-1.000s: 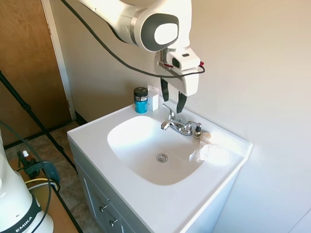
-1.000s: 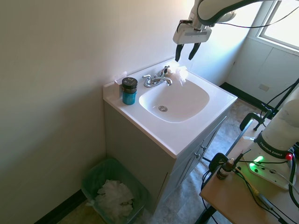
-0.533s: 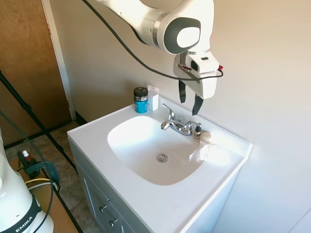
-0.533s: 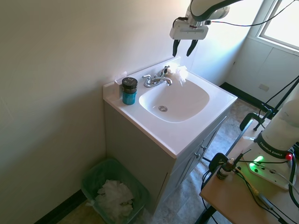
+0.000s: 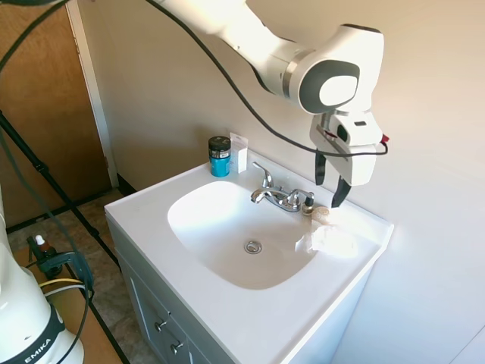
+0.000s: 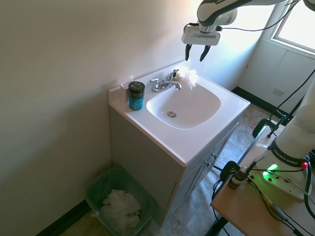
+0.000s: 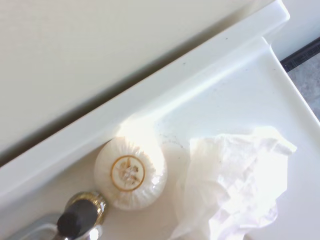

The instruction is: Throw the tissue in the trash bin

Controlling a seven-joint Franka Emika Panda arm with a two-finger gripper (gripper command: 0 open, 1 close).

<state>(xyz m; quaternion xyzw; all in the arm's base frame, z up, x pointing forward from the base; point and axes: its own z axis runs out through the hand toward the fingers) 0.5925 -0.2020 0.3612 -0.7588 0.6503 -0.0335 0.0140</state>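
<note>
The tissue (image 5: 330, 240) is a crumpled white wad lying on the sink counter's back right corner, beside the basin. It also shows in the second exterior view as the tissue (image 6: 190, 76) and close up in the wrist view as the tissue (image 7: 235, 185). My gripper (image 5: 328, 186) hangs open and empty in the air above it, fingers pointing down, well clear of the counter; the second exterior view shows the gripper (image 6: 195, 54) the same way. The trash bin (image 6: 98, 183) is a green bin on the floor beside the vanity, with white crumpled paper inside.
A small round wrapped soap (image 7: 131, 172) sits between the tissue and the back ledge, next to the chrome faucet (image 5: 280, 196). A blue jar with a black lid (image 5: 220, 156) stands at the counter's back left. The wall rises close behind the gripper.
The gripper has swung from above the faucet to above the tissue corner and dropped slightly. It stays open. The tissue has not moved.
</note>
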